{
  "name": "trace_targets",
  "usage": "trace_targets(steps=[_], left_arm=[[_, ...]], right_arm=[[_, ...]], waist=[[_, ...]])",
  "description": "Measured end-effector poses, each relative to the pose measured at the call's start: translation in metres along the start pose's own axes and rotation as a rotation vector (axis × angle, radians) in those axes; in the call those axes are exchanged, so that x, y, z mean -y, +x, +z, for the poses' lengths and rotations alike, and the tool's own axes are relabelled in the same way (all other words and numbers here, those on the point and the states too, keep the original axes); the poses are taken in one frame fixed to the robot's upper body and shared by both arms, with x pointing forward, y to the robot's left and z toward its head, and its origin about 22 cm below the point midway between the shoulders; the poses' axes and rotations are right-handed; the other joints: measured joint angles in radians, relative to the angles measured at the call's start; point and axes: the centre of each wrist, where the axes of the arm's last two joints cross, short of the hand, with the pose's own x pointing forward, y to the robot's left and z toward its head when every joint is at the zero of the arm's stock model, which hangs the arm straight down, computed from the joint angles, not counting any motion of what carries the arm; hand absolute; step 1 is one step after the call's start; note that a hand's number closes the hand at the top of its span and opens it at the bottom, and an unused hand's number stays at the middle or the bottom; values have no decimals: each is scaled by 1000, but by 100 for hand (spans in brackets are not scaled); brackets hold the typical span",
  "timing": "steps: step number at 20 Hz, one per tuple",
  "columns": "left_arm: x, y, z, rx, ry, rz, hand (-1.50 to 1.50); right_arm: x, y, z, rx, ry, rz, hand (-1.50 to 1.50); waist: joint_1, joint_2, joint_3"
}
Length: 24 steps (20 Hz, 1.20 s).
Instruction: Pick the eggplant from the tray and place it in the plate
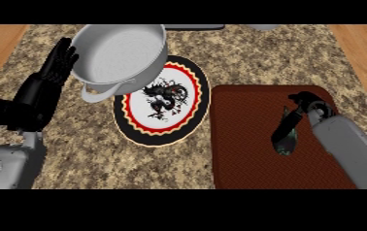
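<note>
Eggplant (285, 134) lay on the tray (243, 147), toward its right side, well apart from the plate (179, 123). Right hand (304, 100) sat at its upper end; whether it gripped could not be told. Left hand (54, 72) rested open at left. Judged: 0 of 2 steps complete; lifting and placing remained.

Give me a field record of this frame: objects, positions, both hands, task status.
counter: granite-patterned
tray: dark red, right side
eggplant: lying on tray
plate: centre, left of tray, red-and-black rim
pot: grey, overlaps plate's upper-left part
right hand: at eggplant's far end; hold unclear
left hand: open, resting at left edge, fingers up
task status: eggplant not yet in plate
</note>
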Motion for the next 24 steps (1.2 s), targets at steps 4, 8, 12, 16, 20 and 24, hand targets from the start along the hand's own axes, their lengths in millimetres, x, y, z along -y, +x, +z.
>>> trace_targets(steps=[4, 8, 12, 16, 20, 24], left_arm=[[-2, 1, -4, 2, -4, 2, 0], [0, 4, -8, 3, -2, 0, 0], [-6, 4, -8, 2, -6, -1, 0], [-4, 6, -6, 3, -5, 5, 0], [-2, 7, -6, 4, -6, -1, 0], [-8, 1, 0, -13, 16, -9, 0]], right_arm=[[-11, -2, -9, -1, 29, 3, -150], [-22, -2, -13, -13, 35, 23, -150], [-26, -6, -16, -6, 9, 42, 150], [-26, -7, -19, 11, -126, 57, 150], [-21, -7, -20, 25, -249, 92, 150], [-34, -32, -7, 86, -407, 210, 150]], waist=[[2, -3, -3], [5, -9, -10], [8, -14, -14], [7, -16, -18], [6, -12, -13], [-21, -14, -6]])
